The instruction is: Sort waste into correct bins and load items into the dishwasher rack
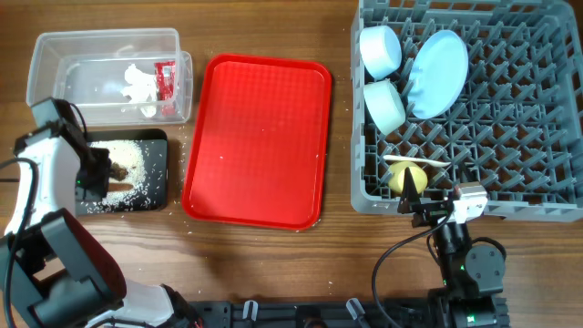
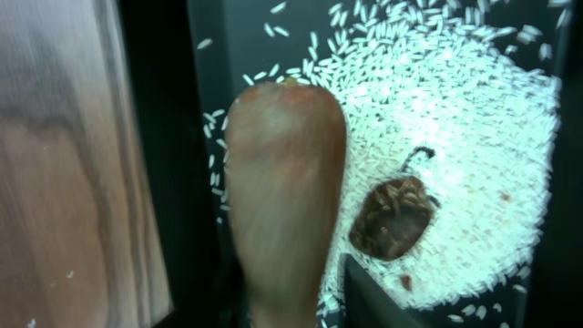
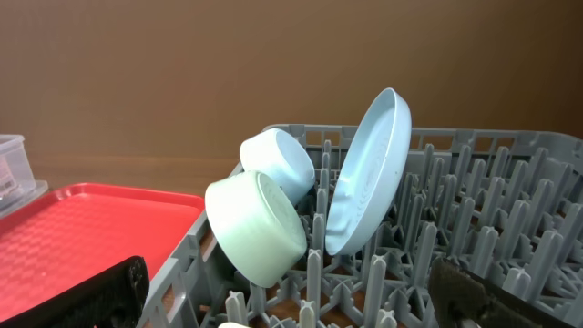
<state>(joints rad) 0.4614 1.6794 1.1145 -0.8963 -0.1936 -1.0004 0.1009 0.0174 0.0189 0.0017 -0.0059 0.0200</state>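
My left gripper (image 1: 95,175) is over the black tray (image 1: 160,200) and is opening to let go of the orange-brown stick (image 2: 282,182). Loose rice (image 2: 455,118) and the brown lump (image 2: 393,217) lie in the tray beside the stick. The clear tub (image 1: 55,55) holds the white tissue (image 1: 138,84) and the red-and-white wrapper (image 1: 166,80). The grey rack (image 1: 510,137) holds two bowls (image 1: 381,50) (image 1: 385,105), the blue plate (image 1: 439,73), the yellow cup (image 1: 407,176) and the white spoon (image 1: 421,161). My right gripper (image 1: 414,199) is open and empty at the rack's front edge (image 3: 301,305).
The flat red serving tray (image 1: 260,137) lies between the bins and the rack, with nothing on it. A few rice grains are scattered on the wooden table around the black tray. In the right wrist view the plate (image 3: 369,173) and bowls (image 3: 255,228) stand on edge among the pegs.
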